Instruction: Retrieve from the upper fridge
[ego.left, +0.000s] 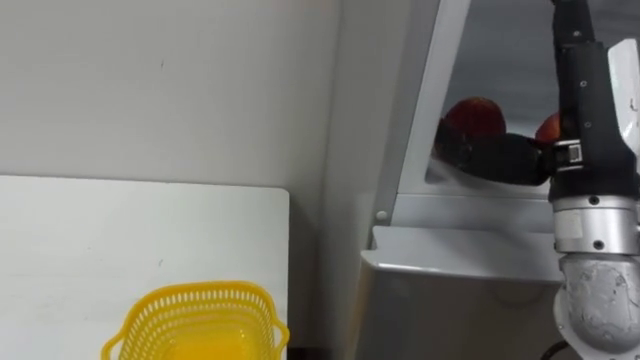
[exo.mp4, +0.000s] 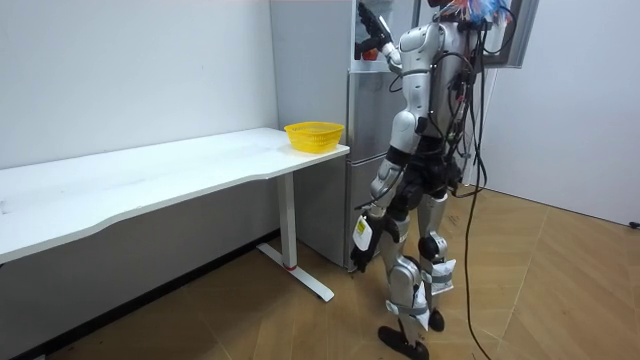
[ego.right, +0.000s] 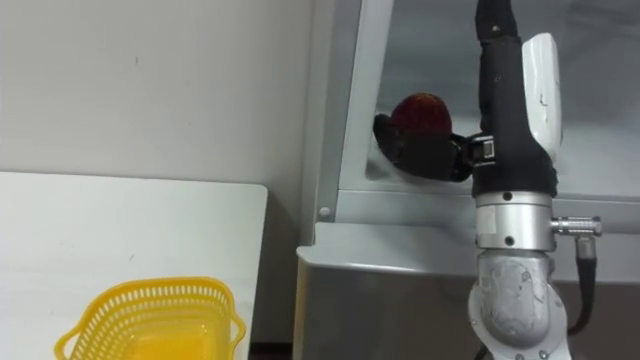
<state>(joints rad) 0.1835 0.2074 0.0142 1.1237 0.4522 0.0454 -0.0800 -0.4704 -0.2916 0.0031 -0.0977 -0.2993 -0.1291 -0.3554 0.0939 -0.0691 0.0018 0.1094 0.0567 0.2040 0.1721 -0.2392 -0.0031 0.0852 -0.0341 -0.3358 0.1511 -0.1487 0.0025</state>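
Observation:
A red fruit (ego.left: 476, 113) (ego.right: 421, 108) lies in the open upper fridge compartment (ego.left: 480, 215), and a second red fruit (ego.left: 549, 130) shows just to its right. My right hand (ego.left: 495, 158) (ego.right: 425, 155) reaches in from the lower right. Its dark thumb reaches left across the lower half of the left fruit, and the fingers point up to the fruit's right. In the room view I stand upright facing the fridge (exo.mp4: 368, 150), with the right hand (exo.mp4: 380, 48) raised into the top compartment and the left hand (exo.mp4: 371, 206) hanging low by my hip.
A yellow basket (ego.left: 196, 318) (exo.mp4: 314, 134) stands on the near corner of the white table (ego.left: 120, 230), left of the fridge. The compartment's white frame (ego.left: 425, 110) slants up on the left. The shut lower fridge door (ego.left: 440, 300) is below the hand.

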